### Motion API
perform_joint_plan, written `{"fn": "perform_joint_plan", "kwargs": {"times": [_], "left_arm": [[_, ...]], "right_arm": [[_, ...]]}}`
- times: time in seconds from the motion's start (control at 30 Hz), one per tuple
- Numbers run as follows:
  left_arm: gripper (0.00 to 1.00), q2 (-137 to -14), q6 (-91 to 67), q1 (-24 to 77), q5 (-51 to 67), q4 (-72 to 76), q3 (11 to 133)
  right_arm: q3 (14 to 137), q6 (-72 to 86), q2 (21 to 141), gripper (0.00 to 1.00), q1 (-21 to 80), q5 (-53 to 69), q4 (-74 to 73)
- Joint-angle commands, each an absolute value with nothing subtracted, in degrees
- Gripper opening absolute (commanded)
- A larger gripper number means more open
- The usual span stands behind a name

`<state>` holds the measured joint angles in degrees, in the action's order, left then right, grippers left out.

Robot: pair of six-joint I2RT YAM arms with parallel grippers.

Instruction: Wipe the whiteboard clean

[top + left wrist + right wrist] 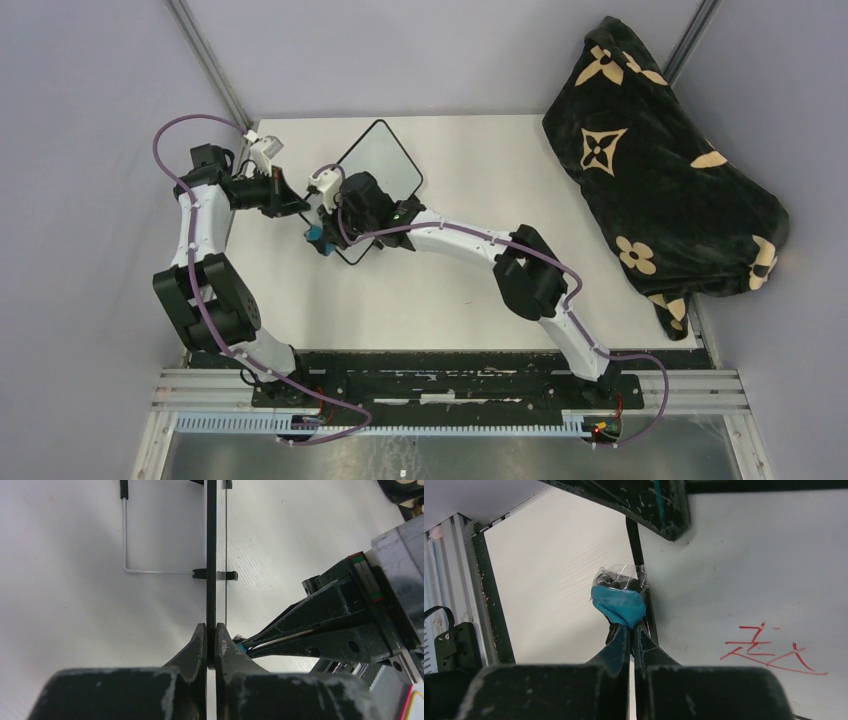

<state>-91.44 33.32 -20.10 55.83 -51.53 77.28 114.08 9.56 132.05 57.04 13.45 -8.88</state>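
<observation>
Left hand point(210, 629) is clamped on the edge of the whiteboard point(385, 160), at eleven o'clock on the bench point(500, 160); blue eraser point(619, 604) is gripped tight by right hand point(631, 630) at the board's seven o'clock corner.

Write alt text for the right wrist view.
The right end effector pinches a blue eraser at the black-framed edge of the whiteboard. Red handwriting sits on the board to the lower right, and the left end effector grips the board's frame at the top.

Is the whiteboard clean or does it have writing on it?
Written on: red handwriting shows on the whiteboard in the right wrist view.
</observation>
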Motion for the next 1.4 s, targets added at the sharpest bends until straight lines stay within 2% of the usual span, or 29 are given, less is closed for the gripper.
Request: {"fn": "perform_joint_plan", "kwargs": {"times": [0.0,0.27,0.57,0.7,1.1,1.37], "left_arm": [[0.03,-91.15,36.57,-19.56,56.32,-55.54,76.53],[0.03,-91.57,36.19,-19.47,56.23,-55.52,77.25],[0.03,-90.99,35.62,-19.46,55.91,-56.06,77.91],[0.03,-90.67,35.60,-19.51,55.77,-56.61,78.26],[0.03,-90.16,36.47,-19.47,55.39,-58.06,78.81],[0.03,-90.37,36.48,-19.49,55.42,-58.22,79.08]], "right_arm": [[111.23,8.44,125.46,0.00,53.95,10.37,-6.21],[105.02,7.41,119.20,0.01,53.92,9.70,-3.83],[118.15,6.81,131.06,0.00,53.00,9.33,-7.28],[120.16,6.83,133.30,0.01,52.22,8.05,-7.97],[106.85,7.33,129.09,0.01,45.13,5.70,-5.83],[106.44,7.72,128.68,0.00,45.12,6.80,-5.94]]}}
